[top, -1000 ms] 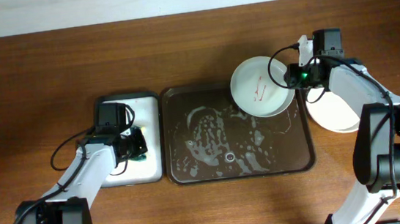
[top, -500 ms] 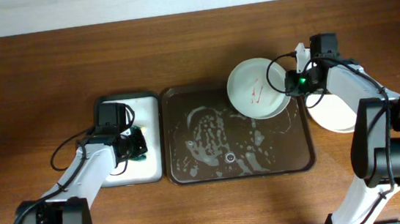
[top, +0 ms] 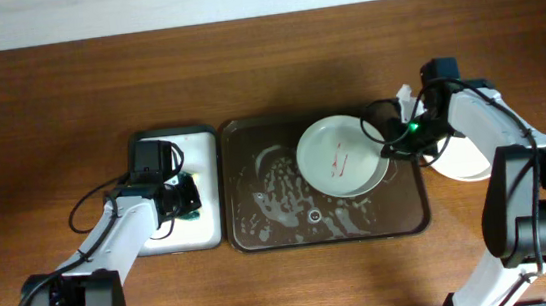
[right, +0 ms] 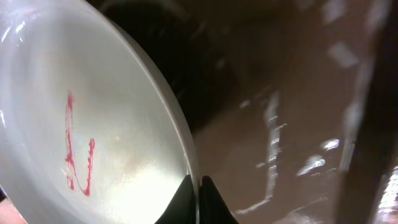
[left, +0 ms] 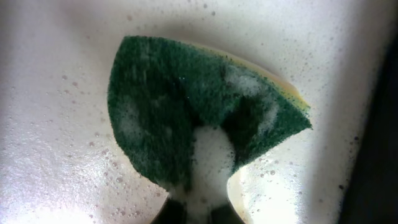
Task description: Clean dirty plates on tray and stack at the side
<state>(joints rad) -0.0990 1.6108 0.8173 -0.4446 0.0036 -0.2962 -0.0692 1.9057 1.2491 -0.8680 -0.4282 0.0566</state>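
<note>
Plate [top: 337, 157]: stiff, glossy, likely slippery; red-smeared, over tray [top: 260, 230].
Right gripper [right: 198, 188]: pinching its rim, best hold.
Left gripper [top: 186, 197]: clenched on foamy sponge [left: 180, 112], it seems.

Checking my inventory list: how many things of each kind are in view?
Plates: 2, the smeared plate and the white plate at right
Trays: 2, the brown tray and the white tray
Sponge: 1
Total: 5
</note>
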